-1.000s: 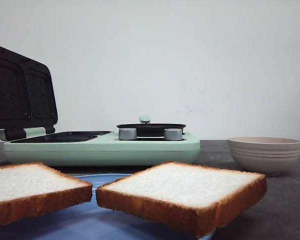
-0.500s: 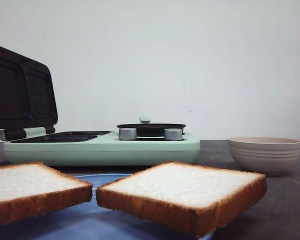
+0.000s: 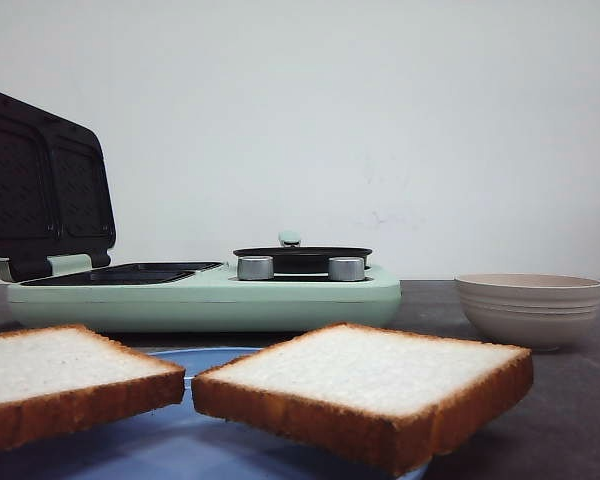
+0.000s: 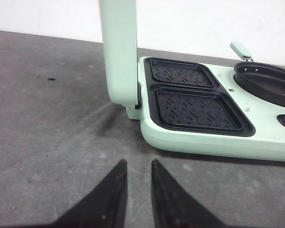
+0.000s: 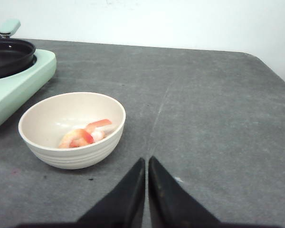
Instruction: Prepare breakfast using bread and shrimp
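The two bread slices point(image 3: 365, 385) look light, soft and crushable, best pinched by the crust, and the shrimp point(image 5: 83, 136) small and slippery, while the left gripper point(image 4: 139, 167) is slightly parted and the right gripper point(image 5: 146, 164) closed, both empty.

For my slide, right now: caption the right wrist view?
Shut right gripper above grey table, beside shrimp in cream bowl.

- A dark grey table point(image 5: 213, 95) is seen, its surface finely textured.
- A mint-green sandwich maker point(image 3: 205, 295) is set on it at the left, lid raised.
- A beige bowl point(image 3: 528, 308) is placed to the right of the appliance, apart from it.
- A blue plate point(image 3: 180, 440) is laid nearest the camera.
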Controlling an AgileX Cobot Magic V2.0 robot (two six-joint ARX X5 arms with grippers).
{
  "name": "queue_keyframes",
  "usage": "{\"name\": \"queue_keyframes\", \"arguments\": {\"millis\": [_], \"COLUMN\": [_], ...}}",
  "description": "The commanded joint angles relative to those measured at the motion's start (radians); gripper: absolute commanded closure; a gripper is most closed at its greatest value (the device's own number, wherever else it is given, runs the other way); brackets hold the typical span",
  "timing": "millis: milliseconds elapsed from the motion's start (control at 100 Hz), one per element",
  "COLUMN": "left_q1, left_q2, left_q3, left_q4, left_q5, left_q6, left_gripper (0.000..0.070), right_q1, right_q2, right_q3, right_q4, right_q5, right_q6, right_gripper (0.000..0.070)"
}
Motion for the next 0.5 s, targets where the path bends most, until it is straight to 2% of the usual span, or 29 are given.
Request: {"name": "queue_keyframes", "arguments": {"millis": [0, 70, 170, 220, 310, 400, 490], "left_q1": [0.0, 0.0, 0.0, 0.0, 0.0, 0.0, 0.0], "left_q2": [-0.002, -0.002, -0.002, -0.002, -0.002, -0.002, 0.013], "left_q3": [-0.018, -0.018, -0.018, -0.016, -0.014, 0.007, 0.062], "left_q4": [-0.002, -0.002, -0.002, -0.002, -0.002, -0.006, -0.009], "left_q5": [0.002, 0.011, 0.054, 0.068, 0.101, 0.108, 0.1], "left_q6": [-0.003, -0.02, -0.2, -0.284, -0.423, -0.522, -0.562], "left_gripper": [0.07, 0.07, 0.07, 0.07, 0.07, 0.0697, 0.0694], "right_q1": [0.001, 0.001, 0.001, 0.001, 0.001, 0.0, 0.0], "right_q2": [-0.002, -0.002, -0.002, -0.002, -0.002, -0.002, 0.003], "right_q3": [-0.004, -0.004, -0.004, -0.004, -0.003, 0.016, 0.072], "right_q4": [0.028, 0.074, 0.146, 0.167, 0.187, 0.193, 0.192], "right_q5": [-0.011, -0.032, -0.09, -0.108, -0.129, -0.156, -0.159], "right_q6": [0.094, 0.185, 0.374, 0.427, 0.492, 0.543, 0.546], "right_gripper": [0.0699, 0.0699, 0.0699, 0.0699, 0.0699, 0.0699, 0.0699]}}
